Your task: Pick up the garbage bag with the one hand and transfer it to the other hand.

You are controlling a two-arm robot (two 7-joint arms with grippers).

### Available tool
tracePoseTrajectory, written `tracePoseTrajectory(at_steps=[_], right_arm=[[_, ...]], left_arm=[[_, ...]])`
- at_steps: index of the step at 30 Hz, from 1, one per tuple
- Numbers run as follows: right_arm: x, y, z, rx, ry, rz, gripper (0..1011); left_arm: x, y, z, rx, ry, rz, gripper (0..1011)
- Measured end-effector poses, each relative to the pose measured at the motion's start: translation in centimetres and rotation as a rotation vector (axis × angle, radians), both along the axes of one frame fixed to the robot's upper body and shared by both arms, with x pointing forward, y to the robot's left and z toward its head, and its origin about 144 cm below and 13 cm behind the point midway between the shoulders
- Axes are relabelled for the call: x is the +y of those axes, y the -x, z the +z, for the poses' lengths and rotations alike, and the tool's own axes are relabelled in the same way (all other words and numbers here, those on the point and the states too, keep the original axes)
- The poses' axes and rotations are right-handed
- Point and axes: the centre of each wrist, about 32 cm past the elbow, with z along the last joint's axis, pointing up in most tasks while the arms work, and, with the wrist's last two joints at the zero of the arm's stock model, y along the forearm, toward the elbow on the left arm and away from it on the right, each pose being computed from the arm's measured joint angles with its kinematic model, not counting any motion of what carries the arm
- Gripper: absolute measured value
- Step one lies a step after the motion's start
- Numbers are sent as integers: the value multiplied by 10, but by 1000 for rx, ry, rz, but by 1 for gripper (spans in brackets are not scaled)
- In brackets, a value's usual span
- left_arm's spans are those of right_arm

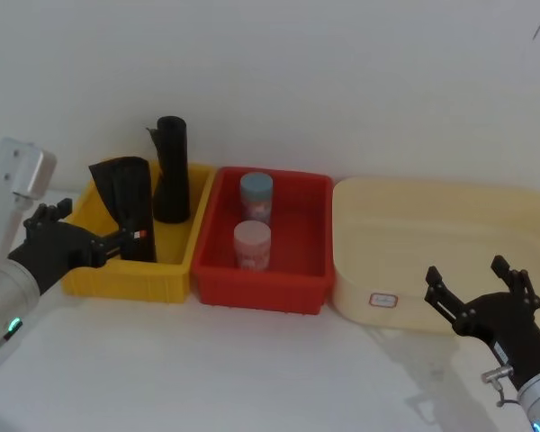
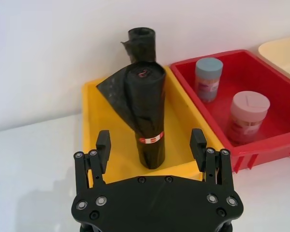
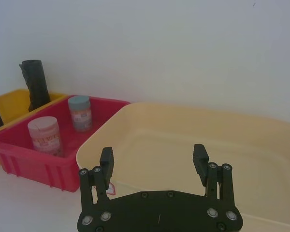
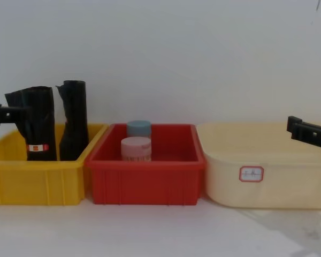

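Just ahead of the left gripper (image 2: 151,139), fingers spread wide, the bag (image 1: 126,193) is stood upright in the yellow bin (image 1: 117,281), head view's left. Light, soft, slippery plastic is expected; mid-roll is best gripped. The right gripper (image 1: 464,268), lower right, is spread too.

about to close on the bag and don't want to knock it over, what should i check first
1. Left gripper open: ok, jaws wide apart.
2. Aimed at the labelled garbage bag: ok, centred between the fingers in the left wrist view.
3. Bag upright in the yellow bin: ok.
4. Fingers far enough around the bag: cannot tell.
5. Unlabelled roll out of the way: ok, it stands behind the bag.
6. Right gripper open to receive: ok, near the cream tub.
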Motion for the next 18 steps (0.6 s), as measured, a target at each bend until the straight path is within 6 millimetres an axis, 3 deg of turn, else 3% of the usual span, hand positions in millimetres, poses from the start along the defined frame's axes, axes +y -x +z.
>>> tracePoseTrajectory(at_steps=[18], right_arm=[[0,0,0,0,0,0,1001]], left_arm=[[6,-20,-3,77,33,2,1000]])
